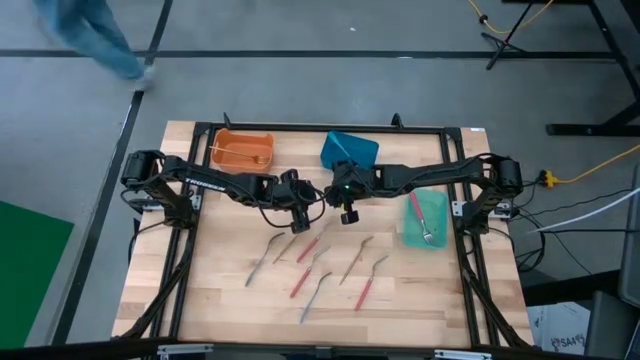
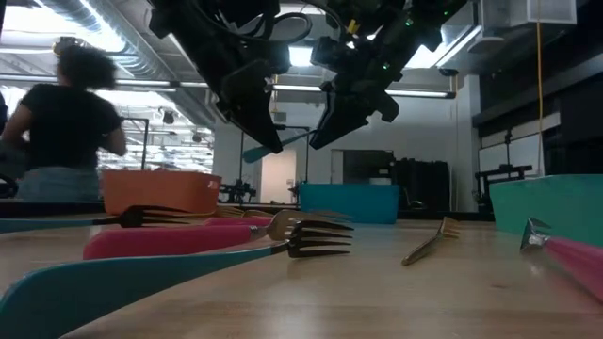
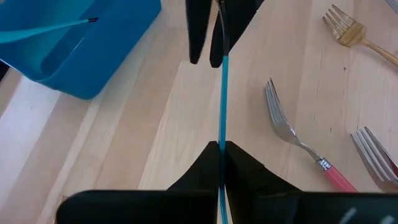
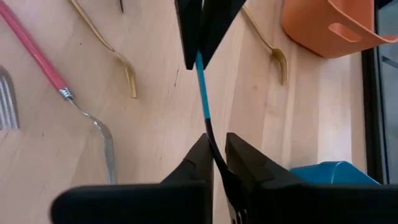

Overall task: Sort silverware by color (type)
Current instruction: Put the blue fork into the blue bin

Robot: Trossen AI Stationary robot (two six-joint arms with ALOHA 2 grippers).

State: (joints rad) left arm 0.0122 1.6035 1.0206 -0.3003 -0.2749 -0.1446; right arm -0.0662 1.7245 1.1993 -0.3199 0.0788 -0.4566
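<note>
A blue-handled utensil [image 2: 283, 141] hangs in the air between my two grippers, above the middle of the table. My left gripper [image 3: 221, 149] is shut on its blue handle. My right gripper [image 4: 216, 149] is shut on its other, dark end. The two grippers face each other closely, left gripper [image 1: 300, 218] and right gripper [image 1: 348, 212]. Several red-handled, gold and silver pieces of silverware [image 1: 305, 250] lie flat on the wood below and in front of them. My left gripper pinches the blue handle [image 3: 221, 134] between its two fingers, slanting down from the table's left. The handle leaves the fingers lengthwise and shows edge on. The utensil is clear of the table. My right gripper pinches the utensil's dark end [image 4: 213, 142], just past the blue handle [image 4: 203, 87], between its two fingers. It slants down from the table's right, and the utensil runs on straight out from the fingers. That end is lifted clear as well.
An orange bin [image 1: 243, 150] holding a gold piece stands far left, a blue bin [image 1: 350, 150] far centre, and a green bin [image 1: 425, 222] holding a red piece at the right. A person [image 2: 66, 122] moves beyond the table's far left.
</note>
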